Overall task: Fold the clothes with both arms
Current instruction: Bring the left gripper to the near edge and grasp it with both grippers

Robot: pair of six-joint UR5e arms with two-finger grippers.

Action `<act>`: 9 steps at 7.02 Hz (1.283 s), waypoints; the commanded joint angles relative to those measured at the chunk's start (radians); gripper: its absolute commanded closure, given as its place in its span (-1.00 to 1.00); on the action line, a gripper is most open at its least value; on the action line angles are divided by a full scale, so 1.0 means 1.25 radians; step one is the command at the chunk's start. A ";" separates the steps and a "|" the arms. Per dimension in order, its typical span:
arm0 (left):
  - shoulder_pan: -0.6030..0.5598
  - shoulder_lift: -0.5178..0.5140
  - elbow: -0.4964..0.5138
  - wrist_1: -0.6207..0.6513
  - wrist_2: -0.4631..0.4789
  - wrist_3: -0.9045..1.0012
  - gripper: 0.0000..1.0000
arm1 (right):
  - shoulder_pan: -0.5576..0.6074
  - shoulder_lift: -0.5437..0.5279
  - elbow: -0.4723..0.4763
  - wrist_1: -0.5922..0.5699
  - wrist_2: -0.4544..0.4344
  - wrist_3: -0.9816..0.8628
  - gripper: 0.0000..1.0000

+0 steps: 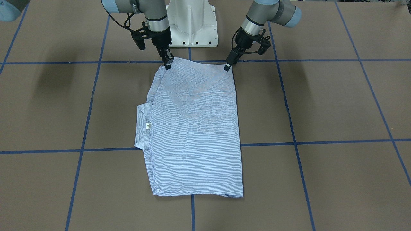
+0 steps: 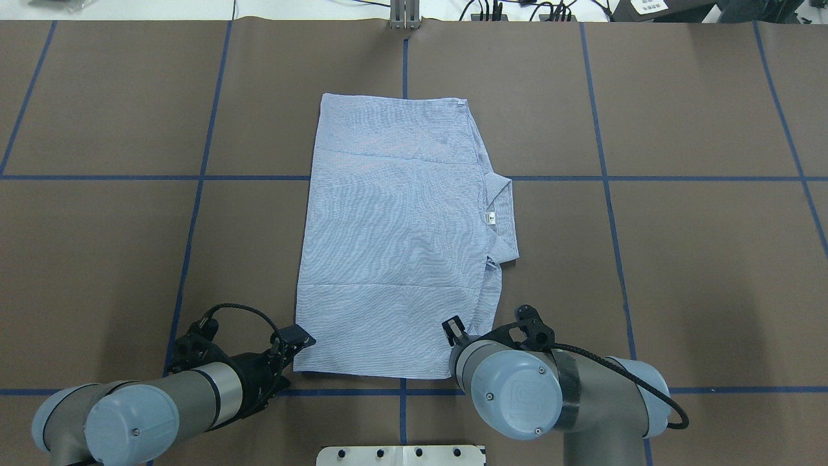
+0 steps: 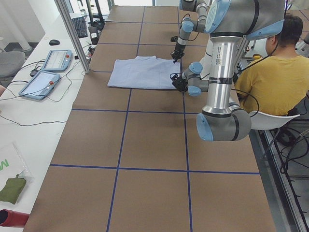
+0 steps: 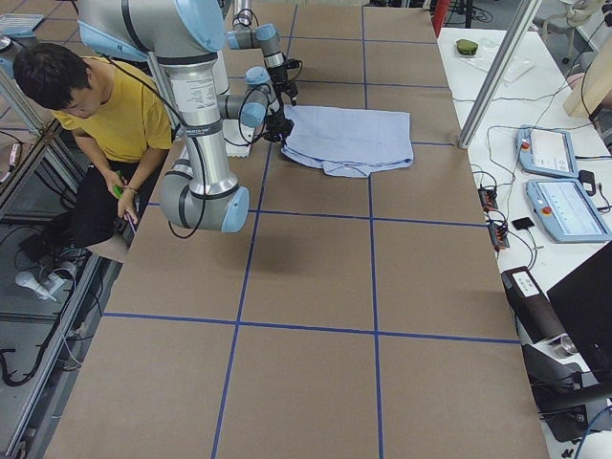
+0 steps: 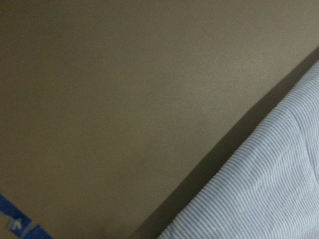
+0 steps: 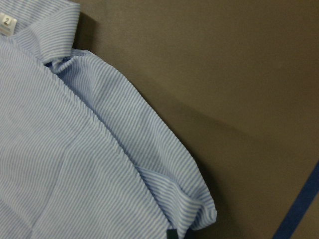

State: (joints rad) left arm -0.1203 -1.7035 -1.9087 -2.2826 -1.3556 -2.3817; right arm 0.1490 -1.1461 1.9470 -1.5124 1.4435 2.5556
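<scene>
The light-blue striped shirt (image 1: 192,128) (image 2: 394,246) lies folded into a tall rectangle on the brown table. Its collar (image 2: 501,217) with a white label sticks out on my right side. Both grippers sit at the shirt's edge nearest my base. My left gripper (image 1: 227,67) (image 2: 299,336) is open at the near left corner. At the near right corner my right gripper (image 1: 167,65) is shut on the hem, and one dark fingertip (image 6: 172,234) shows there in the right wrist view. The left wrist view shows mostly bare table beside the shirt's edge (image 5: 269,189) and its shadow.
Blue tape lines (image 1: 192,61) grid the table. The white pedestal base (image 1: 192,25) stands just behind the grippers. A person in a yellow top (image 3: 270,77) (image 4: 124,115) sits beside the robot. Pendants (image 3: 48,72) and an aluminium post (image 3: 72,34) line the far side.
</scene>
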 commanded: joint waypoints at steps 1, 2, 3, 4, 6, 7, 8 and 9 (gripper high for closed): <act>-0.001 -0.004 -0.006 0.006 0.007 -0.024 0.03 | 0.001 -0.001 0.003 0.000 0.000 0.000 1.00; 0.001 -0.001 -0.006 0.011 0.029 -0.024 0.37 | 0.001 -0.007 0.003 0.000 0.000 0.000 1.00; 0.001 -0.001 -0.007 0.011 0.034 -0.025 0.71 | 0.001 -0.007 0.006 0.001 0.000 0.000 1.00; 0.002 -0.001 -0.008 0.011 0.034 -0.035 1.00 | 0.001 -0.008 0.009 0.000 0.000 0.000 1.00; 0.008 -0.001 -0.019 0.011 0.033 -0.035 1.00 | 0.001 -0.008 0.009 0.000 0.000 0.000 1.00; 0.021 0.004 -0.048 0.012 0.030 -0.035 1.00 | 0.001 -0.007 0.013 0.000 0.000 0.001 1.00; 0.021 0.008 -0.106 0.040 0.024 -0.035 1.00 | 0.001 -0.019 0.052 -0.002 0.000 0.001 1.00; 0.021 0.008 -0.170 0.100 0.002 -0.035 1.00 | -0.001 -0.044 0.123 -0.039 0.000 0.001 1.00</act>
State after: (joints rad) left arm -0.0961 -1.6958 -2.0317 -2.2261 -1.3290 -2.4252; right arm 0.1496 -1.1725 2.0158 -1.5251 1.4435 2.5569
